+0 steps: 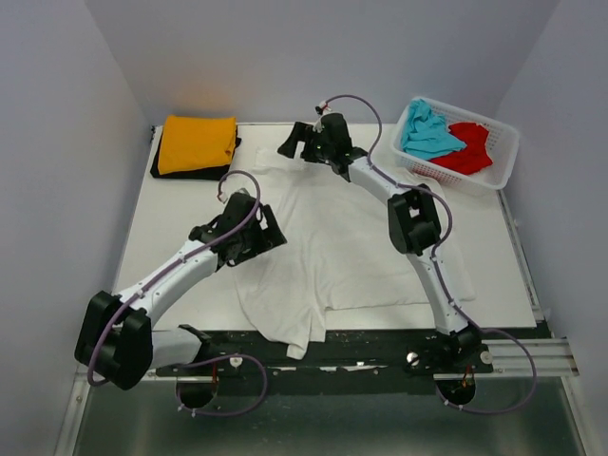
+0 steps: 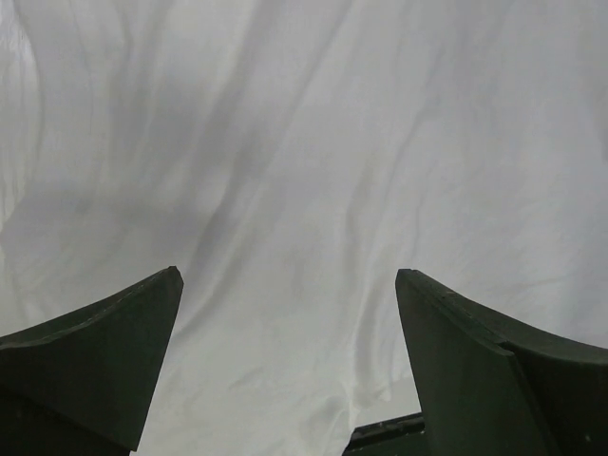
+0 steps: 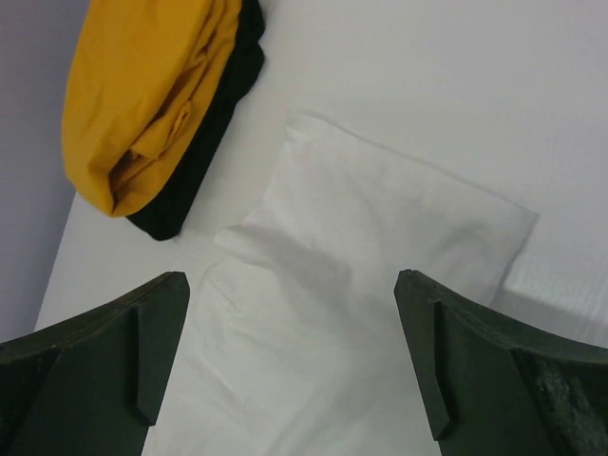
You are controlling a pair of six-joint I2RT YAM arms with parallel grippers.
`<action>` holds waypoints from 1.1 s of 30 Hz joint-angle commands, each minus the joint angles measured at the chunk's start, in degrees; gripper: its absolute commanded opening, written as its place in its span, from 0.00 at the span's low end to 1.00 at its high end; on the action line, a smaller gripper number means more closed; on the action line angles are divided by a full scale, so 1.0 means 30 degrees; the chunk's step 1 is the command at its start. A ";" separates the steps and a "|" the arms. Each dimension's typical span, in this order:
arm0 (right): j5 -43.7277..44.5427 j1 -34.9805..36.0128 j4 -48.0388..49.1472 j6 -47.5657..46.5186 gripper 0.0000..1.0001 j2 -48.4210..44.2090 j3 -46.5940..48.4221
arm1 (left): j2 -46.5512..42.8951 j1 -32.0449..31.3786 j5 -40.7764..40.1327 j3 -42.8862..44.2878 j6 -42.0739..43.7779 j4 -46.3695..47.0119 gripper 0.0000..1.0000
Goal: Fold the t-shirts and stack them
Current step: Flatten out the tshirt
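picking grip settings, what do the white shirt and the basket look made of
White shirt: soft matte cloth, probably a cotton knit, though the weave is too fine to tell. It lies limp and spread out, with shallow wrinkles. Basket: apparently rigid white plastic with a smooth finish. Its walls are an open lattice that keeps its shape.

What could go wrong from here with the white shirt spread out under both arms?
1. The white cloth t-shirt hangs over the table's near edge; a pull toward the arms could drag it off.
2. Its sleeve lies close to the folded orange-yellow cloth t-shirt on the black cloth t-shirt; the right arm's open jaws might disturb that stack.
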 commanded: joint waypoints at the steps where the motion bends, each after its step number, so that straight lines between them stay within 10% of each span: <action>1: -0.0036 0.1312 0.0145 -0.1764 1.00 -0.1629 -0.1710 | 0.0972 0.0906 0.2369 0.0768 0.0640 0.3667 0.99; 11: 0.0957 0.2225 -0.0143 0.0317 1.00 0.3256 0.3237 | 0.6784 0.1057 0.3571 0.3877 0.1186 0.3325 0.99; 33: 0.6506 0.2199 0.4805 0.6149 1.00 0.7042 0.5532 | 0.9182 0.2725 0.0658 0.4695 0.2135 -0.0744 0.99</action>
